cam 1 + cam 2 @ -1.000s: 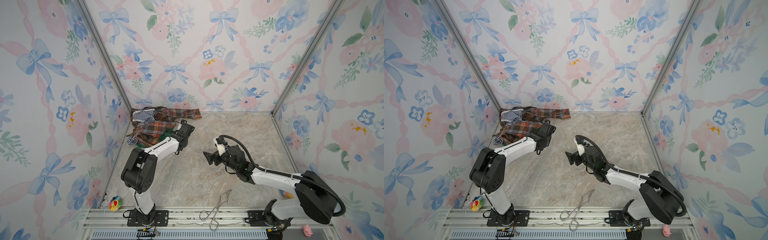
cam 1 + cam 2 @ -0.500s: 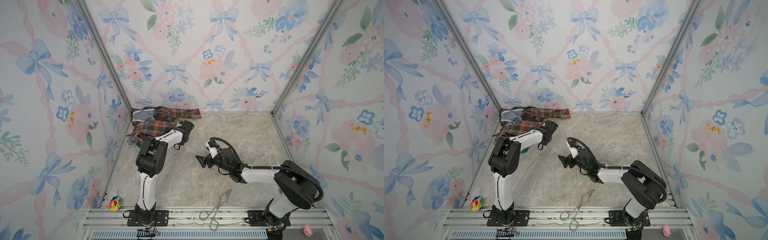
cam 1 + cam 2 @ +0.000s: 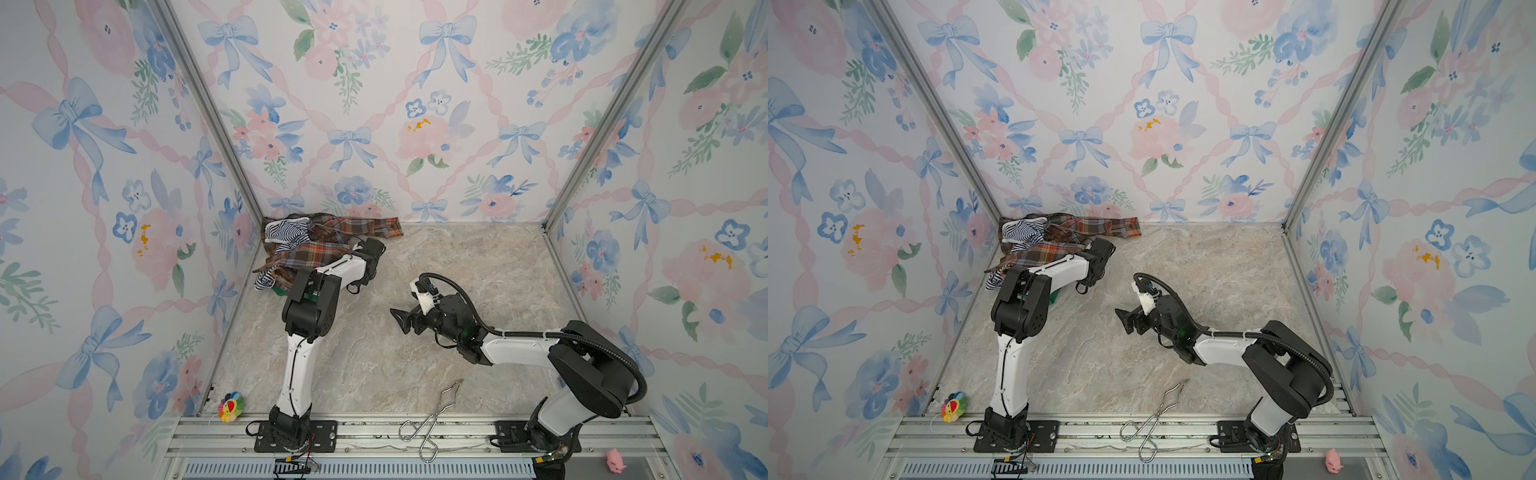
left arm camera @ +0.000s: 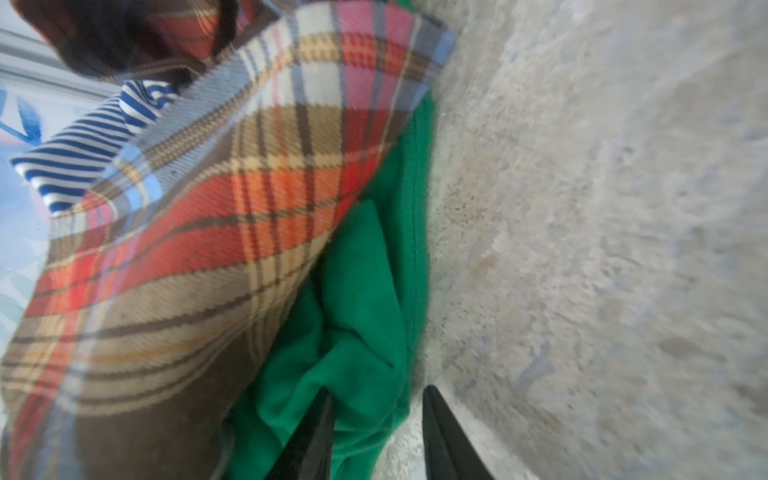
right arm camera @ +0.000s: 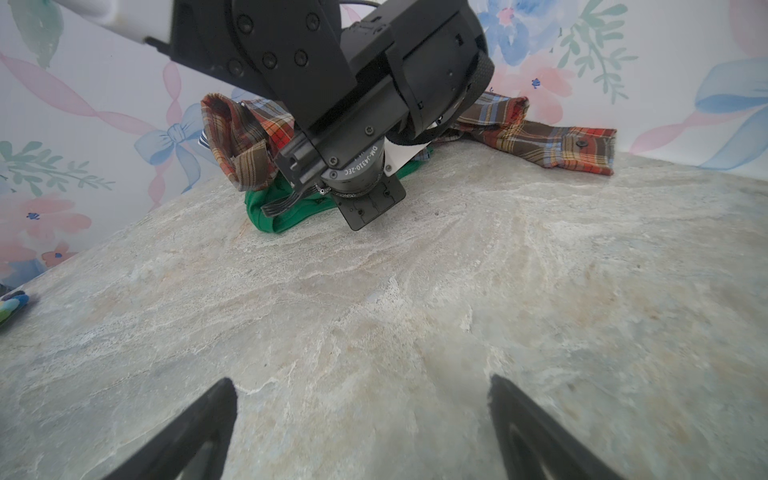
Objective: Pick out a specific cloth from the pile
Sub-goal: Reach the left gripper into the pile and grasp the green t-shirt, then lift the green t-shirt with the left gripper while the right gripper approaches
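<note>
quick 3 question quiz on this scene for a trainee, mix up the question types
1. True or false: the right gripper is shut on fabric.
2. What lies between the fingers of the left gripper? A) striped cloth B) green cloth C) metal tongs
3. Fill in: the green cloth pokes out from under the ___ cloth.

Key:
1. False. Its jaws stand wide open over the bare table.
2. B.
3. plaid: the plaid cloth lies over it.
</note>
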Robot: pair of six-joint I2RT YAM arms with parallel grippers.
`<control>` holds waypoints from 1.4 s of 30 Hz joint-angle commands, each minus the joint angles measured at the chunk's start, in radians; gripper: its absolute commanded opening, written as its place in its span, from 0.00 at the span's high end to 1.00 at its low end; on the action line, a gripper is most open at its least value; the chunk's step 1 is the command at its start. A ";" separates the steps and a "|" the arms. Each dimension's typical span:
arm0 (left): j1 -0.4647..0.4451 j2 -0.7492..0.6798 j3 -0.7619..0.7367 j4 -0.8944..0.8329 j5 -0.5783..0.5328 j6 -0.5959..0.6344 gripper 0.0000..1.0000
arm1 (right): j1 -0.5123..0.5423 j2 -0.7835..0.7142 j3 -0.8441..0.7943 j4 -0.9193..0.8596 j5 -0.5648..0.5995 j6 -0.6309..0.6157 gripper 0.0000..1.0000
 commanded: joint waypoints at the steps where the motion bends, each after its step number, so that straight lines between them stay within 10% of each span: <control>1: 0.016 0.024 0.025 -0.019 -0.016 0.012 0.74 | 0.011 0.020 0.031 -0.012 -0.013 -0.007 0.03; 5: 0.023 0.020 0.027 -0.020 -0.031 0.024 1.00 | 0.010 0.020 0.034 -0.017 -0.012 -0.011 0.03; 17: 0.072 -0.270 0.026 -0.016 0.052 -0.033 1.00 | 0.013 0.031 0.054 -0.035 -0.030 -0.007 0.03; 31: 0.159 -0.585 0.231 -0.013 0.624 -0.166 1.00 | 0.013 0.051 0.065 -0.054 -0.009 -0.010 0.03; 42: -0.154 -0.441 0.650 -0.004 0.943 -0.173 1.00 | -0.048 -0.264 -0.028 -0.291 0.441 -0.005 0.03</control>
